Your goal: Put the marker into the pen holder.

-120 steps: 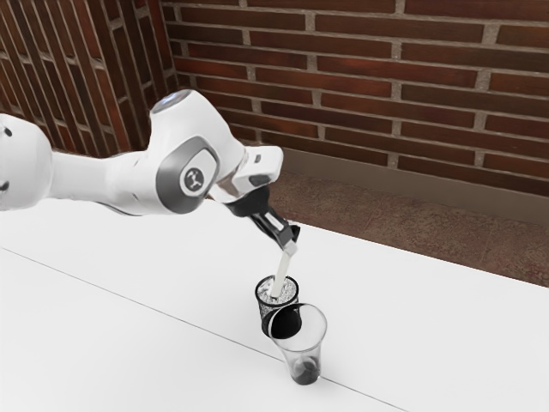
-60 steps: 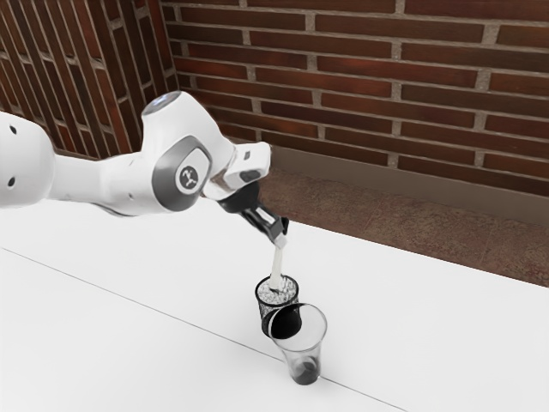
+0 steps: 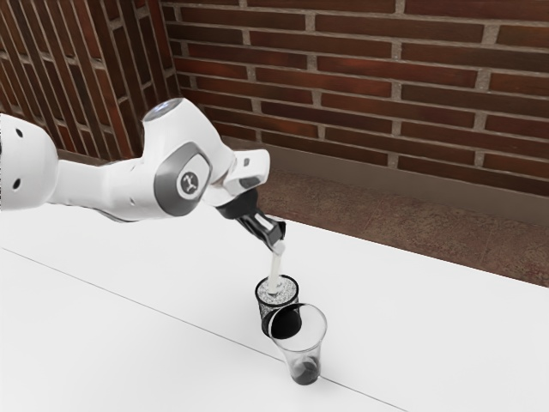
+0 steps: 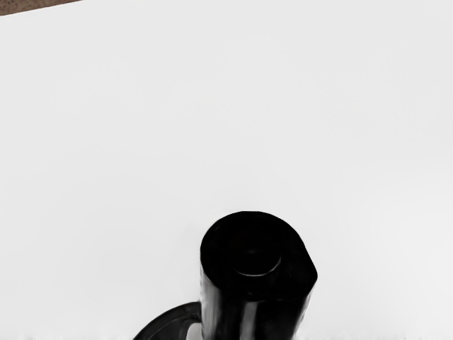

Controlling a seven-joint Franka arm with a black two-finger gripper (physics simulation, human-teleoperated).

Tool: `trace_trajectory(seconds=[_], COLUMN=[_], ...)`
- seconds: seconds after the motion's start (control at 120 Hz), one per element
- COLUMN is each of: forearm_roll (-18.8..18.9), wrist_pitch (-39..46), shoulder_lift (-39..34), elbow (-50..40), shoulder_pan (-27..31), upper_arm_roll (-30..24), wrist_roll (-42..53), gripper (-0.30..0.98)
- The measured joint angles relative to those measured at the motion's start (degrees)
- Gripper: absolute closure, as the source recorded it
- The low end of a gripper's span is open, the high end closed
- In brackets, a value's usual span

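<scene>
In the exterior view, cup [image 3: 303, 350] before pen holder [image 3: 267, 314] on table [image 3: 429, 318]

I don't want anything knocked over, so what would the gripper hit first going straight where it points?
Probably the pen holder, by way of the marker held in the gripper: its lower end looks to be at the holder's mouth, though depth is unclear.
</scene>
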Motion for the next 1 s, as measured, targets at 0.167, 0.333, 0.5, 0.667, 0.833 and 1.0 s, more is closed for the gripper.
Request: trace_trajectory(seconds=[0.167, 0.333, 0.5, 0.667, 0.833, 1.0], forearm_roll=[-0.2, -1.2, 5.8, 26.9, 29.9, 31.9], wrist_pitch=[0.0, -0.4, -9.9, -36.2, -46.3, -51.4], shoulder_lift=[2.0, 2.6, 1.6, -0.6, 1.9, 1.7], elbow=[-1.0, -0.7, 13.0, 37.6, 40.5, 40.8], shoulder_pan=[0.9, 1.4, -0.1, 4.7, 4.5, 3.2], upper_arm_roll=[0.0, -0.1, 5.0, 8.3, 7.8, 8.3], wrist_roll=[0.0, 1.3, 0.9, -6.7, -13.9, -19.2], gripper=[0.76, 0.40, 0.18, 0.08, 0.04, 0.02])
